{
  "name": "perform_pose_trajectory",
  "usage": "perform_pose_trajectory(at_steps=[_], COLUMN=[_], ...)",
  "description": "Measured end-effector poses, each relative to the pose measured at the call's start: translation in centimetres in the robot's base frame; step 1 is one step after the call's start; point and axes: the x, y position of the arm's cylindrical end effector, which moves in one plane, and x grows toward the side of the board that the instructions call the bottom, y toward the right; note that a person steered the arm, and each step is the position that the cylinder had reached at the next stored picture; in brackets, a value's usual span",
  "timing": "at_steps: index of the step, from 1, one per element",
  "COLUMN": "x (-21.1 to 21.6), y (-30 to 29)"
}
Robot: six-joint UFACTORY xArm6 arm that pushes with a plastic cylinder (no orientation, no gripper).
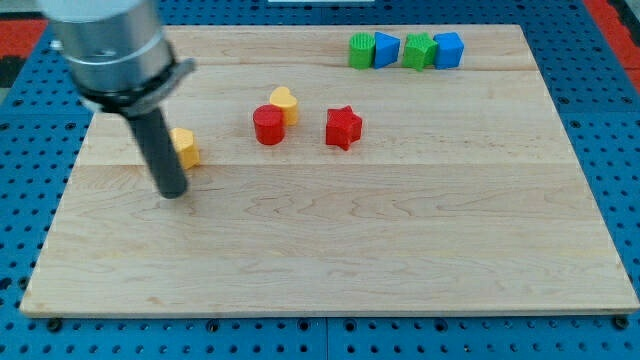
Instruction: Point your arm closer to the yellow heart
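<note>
The yellow heart [285, 102] sits on the wooden board [330, 230] left of centre, near the view's top, touching the red round block [268, 126] just below-left of it. My tip [173, 190] rests on the board at the view's left, well to the left of and below the heart. A second yellow block [186, 147] lies right beside the rod, just above-right of the tip and partly hidden by it.
A red star [343, 127] lies right of the red round block. At the view's top right stand, in a row, a green block [361, 49], a blue block [386, 49], a green block [419, 50] and a blue block [449, 49].
</note>
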Motion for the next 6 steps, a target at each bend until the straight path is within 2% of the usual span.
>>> perform_pose_trajectory(at_steps=[2, 3, 4, 5, 6], x=[-5.6, -5.8, -3.7, -10.7, -14.5], y=[3.6, 4.0, 2.6, -5.0, 0.6])
